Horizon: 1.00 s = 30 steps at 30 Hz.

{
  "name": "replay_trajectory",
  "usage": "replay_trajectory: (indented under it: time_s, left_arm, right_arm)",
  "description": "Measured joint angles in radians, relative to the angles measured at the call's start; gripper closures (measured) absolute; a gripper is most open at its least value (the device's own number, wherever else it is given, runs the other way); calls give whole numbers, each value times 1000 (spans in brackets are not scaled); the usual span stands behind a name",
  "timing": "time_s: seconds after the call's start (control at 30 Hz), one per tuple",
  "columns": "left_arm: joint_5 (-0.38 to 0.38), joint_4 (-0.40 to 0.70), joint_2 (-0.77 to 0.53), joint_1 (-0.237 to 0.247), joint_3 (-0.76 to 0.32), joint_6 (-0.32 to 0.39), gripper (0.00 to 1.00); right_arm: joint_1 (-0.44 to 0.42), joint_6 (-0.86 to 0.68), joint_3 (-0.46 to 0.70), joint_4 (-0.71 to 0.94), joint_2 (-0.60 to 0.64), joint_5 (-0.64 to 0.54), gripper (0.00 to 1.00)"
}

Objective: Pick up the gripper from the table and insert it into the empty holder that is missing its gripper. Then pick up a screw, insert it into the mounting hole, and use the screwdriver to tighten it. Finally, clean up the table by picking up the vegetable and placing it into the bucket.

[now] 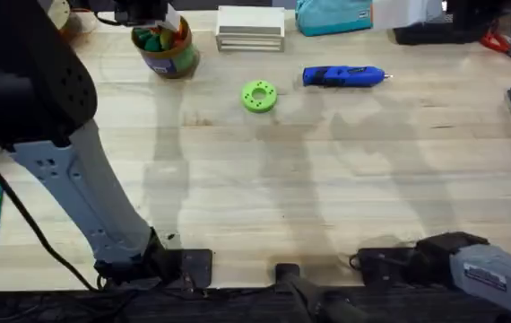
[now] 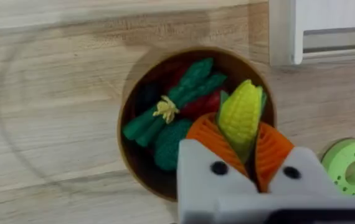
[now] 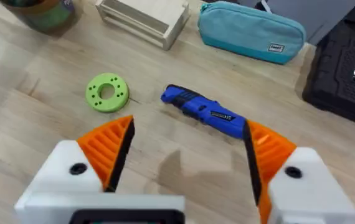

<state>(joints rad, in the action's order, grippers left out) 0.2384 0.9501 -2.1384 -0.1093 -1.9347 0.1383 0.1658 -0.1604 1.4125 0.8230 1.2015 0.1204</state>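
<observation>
My left gripper is shut on the vegetable, a yellow and green corn piece held upright between the orange pads. It hangs just above the open bucket, which holds green and red toy pieces. From overhead, the left arm reaches to the bucket at the table's far left. The blue screwdriver lies at the far middle, also ahead of my right gripper, which is open and holds nothing. The loose gripper, the holder and the screw are out of view.
A flat green ring disc lies left of the screwdriver. A white box and a teal pouch stand along the far edge. The right arm rises from the near right edge.
</observation>
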Motion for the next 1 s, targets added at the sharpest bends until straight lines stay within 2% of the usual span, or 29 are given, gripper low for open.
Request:
replay_trajectory:
  time_s: [0.07, 0.13, 0.2, 0.5, 0.57, 0.7, 0.73, 0.77, 0.8, 1.0]
  left_arm:
    - [0, 0, 0, 0, 0, -4, 812]
    - [-1, 0, 0, 0, 0, -10, 625]
    - [0, 0, 0, 0, 0, -9, 540]
    - [0, 13, 0, 0, -13, -9, 489]
    - [-1, 35, 0, 0, -39, -9, 443]
    - [-1, 141, 0, 0, -145, -11, 332]
    - [-2, 178, 1, 0, -176, -9, 258]
    - [-3, 214, 4, 0, -204, -9, 103]
    - [-3, 259, 8, 0, -231, -12, 36]
    - [-4, 479, 51, -9, -350, -12, 15]
  right_arm:
    - [0, 0, 0, 0, 0, 0, 12]
    - [0, 0, 0, 0, 0, 0, 12]
    - [0, 0, 0, 0, 0, 0, 12]
    - [0, 0, 0, 0, 0, 0, 12]
    - [0, 0, 0, 0, 0, 0, 12]
    - [0, 0, 0, 0, 0, 0, 12]
    - [0, 0, 0, 0, 0, 0, 12]
    - [0, 0, 0, 0, 0, 0, 12]
    - [0, 0, 0, 0, 0, 0, 12]
    - [0, 0, 0, 0, 0, 0, 12]
